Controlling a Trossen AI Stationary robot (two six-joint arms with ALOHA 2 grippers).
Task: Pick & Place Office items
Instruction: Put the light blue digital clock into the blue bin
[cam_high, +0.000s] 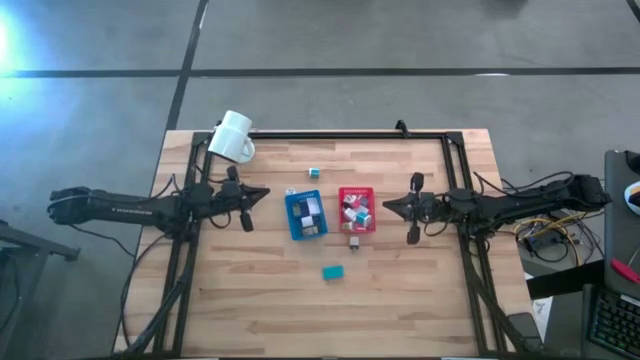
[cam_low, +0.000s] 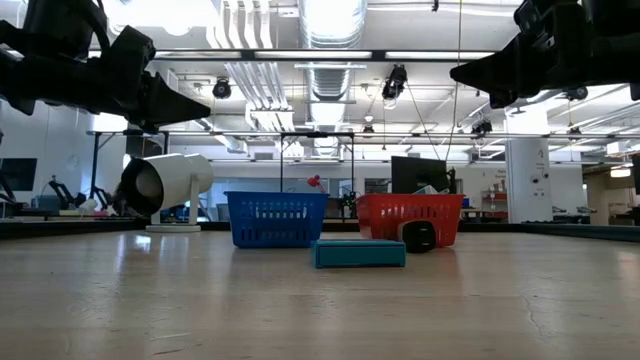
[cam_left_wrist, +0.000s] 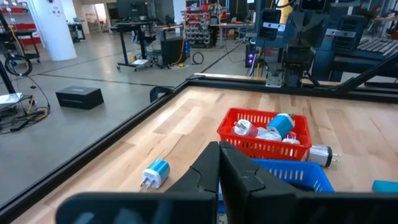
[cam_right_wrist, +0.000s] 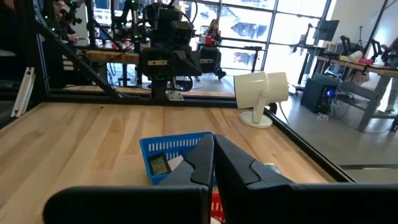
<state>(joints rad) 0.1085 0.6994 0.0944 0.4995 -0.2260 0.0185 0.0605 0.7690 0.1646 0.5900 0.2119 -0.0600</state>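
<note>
High view: both closed pincers, left pincer (cam_high: 262, 194) and right pincer (cam_high: 388, 206), flank two trays (cam_high: 291, 218).

blue tray (cam_high: 291, 208), red tray (cam_high: 343, 192), teal block (cam_high: 333, 271).

Grey concrete floor (cam_high: 400, 40), exposed ceiling ducts (cam_low: 320, 60), bright strip lights (cam_low: 330, 15).

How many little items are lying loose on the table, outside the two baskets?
4: a small blue-white one behind the blue basket, a small white one at its back-left corner, a grey one just in front of the red basket, and a teal block nearer the front.
</note>
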